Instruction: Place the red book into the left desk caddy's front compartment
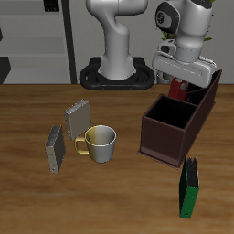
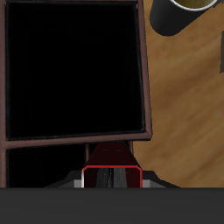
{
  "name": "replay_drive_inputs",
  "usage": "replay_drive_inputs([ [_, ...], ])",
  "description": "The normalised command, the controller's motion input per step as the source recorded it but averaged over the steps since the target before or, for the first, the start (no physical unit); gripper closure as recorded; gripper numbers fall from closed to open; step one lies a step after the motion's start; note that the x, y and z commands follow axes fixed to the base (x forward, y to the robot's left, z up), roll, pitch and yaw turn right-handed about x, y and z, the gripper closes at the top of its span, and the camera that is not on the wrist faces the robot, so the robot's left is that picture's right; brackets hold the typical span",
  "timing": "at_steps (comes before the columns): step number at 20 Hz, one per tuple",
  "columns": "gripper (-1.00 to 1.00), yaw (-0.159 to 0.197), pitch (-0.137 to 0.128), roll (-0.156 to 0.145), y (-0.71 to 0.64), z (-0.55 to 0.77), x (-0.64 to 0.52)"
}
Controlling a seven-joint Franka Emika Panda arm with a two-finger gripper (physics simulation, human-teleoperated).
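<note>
1. Green book point(image 1: 189, 189) stands nearest the table's front edge, upright and untouched, at about 5 o'clock from the left desk caddy point(image 1: 176, 128).
2. At 9 o'clock from the caddy sit a mug point(image 1: 99, 143) and two grey books point(image 1: 77, 118), well apart from the work.
3. Gripper point(image 1: 179, 89) hangs over the caddy's far end, at 12 o'clock from the large square section, jaws pinching the red book point(image 1: 178, 90). Book looks upright, long axis vertical, probably held so to drop edge-first into a narrow slot.
4. Wrist view: red book point(image 2: 112, 170) juts straight out between the fingers, its end edge showing, over the small right-hand caddy compartment. Not yet lowered in, by my judgement.
</note>
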Motion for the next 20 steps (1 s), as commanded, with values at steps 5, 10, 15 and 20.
replay_drive_inputs([
  [5, 1.00, 0.006, 0.006, 0.002, 0.00, -0.05, 0.01],
  [10, -1.00, -0.012, 0.059, 0.020, -0.04, -0.15, 0.05],
  [15, -1.00, -0.010, 0.033, -0.002, -0.07, 0.01, 0.07],
  [20, -1.00, 0.009, 0.006, -0.014, -0.16, 0.01, 0.02],
])
